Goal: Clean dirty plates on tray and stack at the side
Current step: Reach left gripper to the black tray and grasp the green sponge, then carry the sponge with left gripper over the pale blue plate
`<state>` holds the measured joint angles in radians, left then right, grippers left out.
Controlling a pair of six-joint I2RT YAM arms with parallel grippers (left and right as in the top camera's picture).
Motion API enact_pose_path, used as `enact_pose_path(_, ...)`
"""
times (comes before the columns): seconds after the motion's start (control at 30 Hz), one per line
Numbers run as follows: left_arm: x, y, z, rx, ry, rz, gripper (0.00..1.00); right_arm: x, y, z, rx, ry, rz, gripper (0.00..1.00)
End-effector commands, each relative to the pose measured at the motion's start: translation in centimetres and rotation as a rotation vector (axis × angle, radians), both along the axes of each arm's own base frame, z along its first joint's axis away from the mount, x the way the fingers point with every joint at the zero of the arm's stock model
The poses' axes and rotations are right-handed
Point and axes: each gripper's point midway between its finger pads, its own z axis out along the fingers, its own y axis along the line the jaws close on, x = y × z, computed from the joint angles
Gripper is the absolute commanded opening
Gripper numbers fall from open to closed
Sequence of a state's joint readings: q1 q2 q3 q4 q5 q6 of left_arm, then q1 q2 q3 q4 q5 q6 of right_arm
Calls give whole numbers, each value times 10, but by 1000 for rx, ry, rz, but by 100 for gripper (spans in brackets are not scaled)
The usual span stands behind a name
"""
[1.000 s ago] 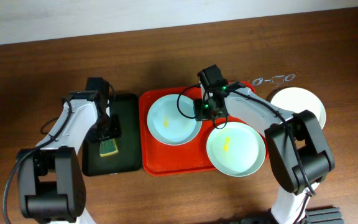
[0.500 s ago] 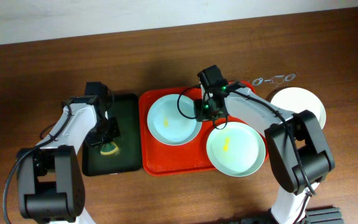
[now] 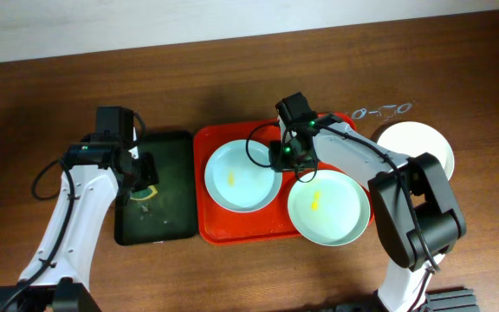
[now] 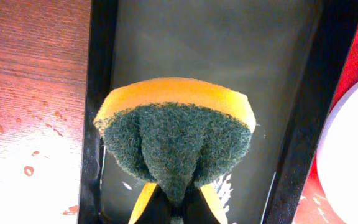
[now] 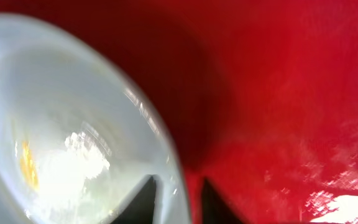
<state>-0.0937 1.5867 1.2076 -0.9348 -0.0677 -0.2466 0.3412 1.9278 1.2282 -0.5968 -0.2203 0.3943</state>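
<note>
Only close up: sponge (image 4: 176,140), plate (image 5: 73,124) between fingers (image 5: 146,194).

Overhead is evenly lit and sharp, just soft shadows on the worktop (image 3: 232,52). Right wrist view is super blurry with glare on the plate (image 5: 61,155) and red tray (image 5: 278,93); left wrist sponge (image 4: 176,134) looks crisp.

Sponge tray (image 3: 167,221) lies just left of the plate tray (image 3: 219,227); sponge (image 4: 176,140) sits in the left gripper (image 4: 174,202) above the sponge tray; rear-left plate (image 3: 241,176) and front-right plate (image 3: 328,208) on the plate tray; right gripper (image 5: 178,196) astride rear-left plate's right rim; third plate (image 3: 423,143) on the table (image 3: 59,87), right of the plate tray; eyeglasses (image 3: 384,110) behind it.
</note>
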Motion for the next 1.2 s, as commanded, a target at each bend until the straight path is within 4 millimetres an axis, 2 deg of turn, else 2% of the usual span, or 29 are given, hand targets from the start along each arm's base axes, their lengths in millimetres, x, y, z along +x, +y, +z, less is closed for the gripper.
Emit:
enact_pose_path(0.0,0,1,3,4,-9,-14,0,6,-5,-2,-49,-24,-9,9)
enact_pose_path(0.03,0,1,3,4,-9,-14,0,5,-6,-4,-51,-22,-9,4)
enact_pose_path(0.13,0,0,3,5,-9,-23,0,-2,-6,-7,-43,4,-6,4)
enact_pose_path(0.23,2,-3,5,2,-13,-80,0,-14,8,-4,52,86,-55,4)
enact_pose_path(0.33,9,-3,15,2,-38,-88,0,-27,8,-5,56,144,-53,4)
enact_pose_path(0.4,12,-4,24,2,-50,-88,0,-24,8,0,54,142,-54,5)
enact_pose_path(0.43,14,-4,28,2,-55,-88,0,-21,9,3,57,130,-49,9)
enact_pose_path(0.47,15,-4,32,1,-60,-88,0,-15,11,6,62,98,-22,21)
enact_pose_path(0.5,16,-4,38,1,-65,-88,0,-6,14,8,65,48,16,27)
enact_pose_path(0.53,16,-4,42,2,-60,-88,0,2,9,7,36,11,13,27)
enact_pose_path(0.6,15,-4,49,7,-26,-102,0,6,0,4,-21,-12,-4,22)
enact_pose_path(0.67,23,-5,52,7,-17,-106,0,4,-1,2,-28,-5,-5,4)
enact_pose_path(0.83,42,-37,39,-11,-24,-182,0,1,-2,0,-27,4,-3,4)
enact_pose_path(0.97,42,-61,15,-9,29,-242,0,-2,6,2,11,12,33,4)
enact_pose_path(1.07,45,-89,-1,-94,50,-291,0,-3,9,3,22,4,82,4)
enact_pose_path(1.17,54,-127,4,-228,-9,-359,0,-3,9,3,22,4,82,4)
